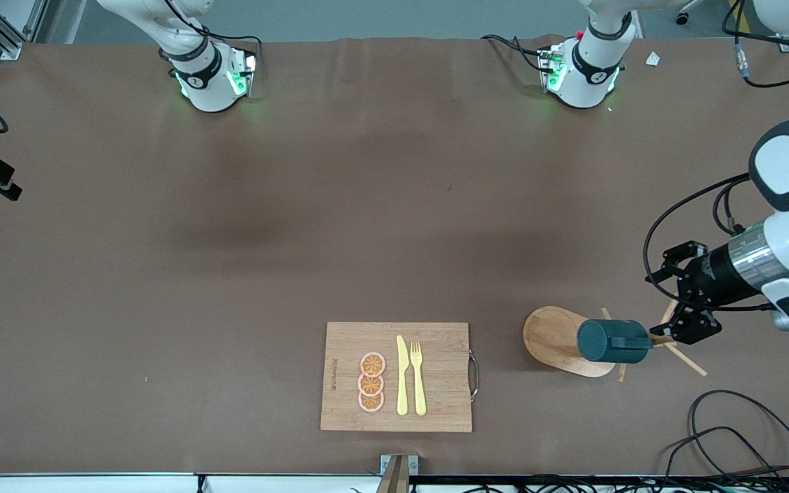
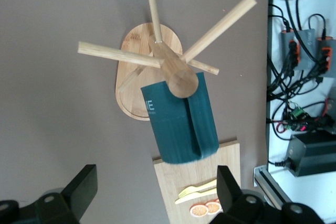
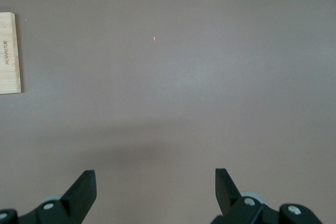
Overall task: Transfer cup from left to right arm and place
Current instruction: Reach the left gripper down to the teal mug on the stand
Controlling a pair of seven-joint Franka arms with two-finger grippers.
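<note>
1. Cup (image 1: 612, 340): dark teal, hung on a peg of the wooden rack (image 1: 562, 340), toward the left arm's end of the table, beside the board (image 1: 396, 376).
2. Left gripper (image 1: 687, 309): over the rack, just beside the cup; fingers (image 2: 81, 188) spread wide, holding nothing.
3. Right gripper (image 3: 155, 192): over bare table (image 3: 210, 87) far from the board; fingers spread, empty; arm waits.
4. Board contents: knife (image 1: 402, 375), fork (image 1: 418, 378), three orange slices (image 1: 371, 382).
5. Step in hand, as judged: left arm's approach to the cup; pickup not yet done.
6. Next move calls for: jaws astride the cup body, closing, then a lift along the peg to free the handle before any handover.
</note>
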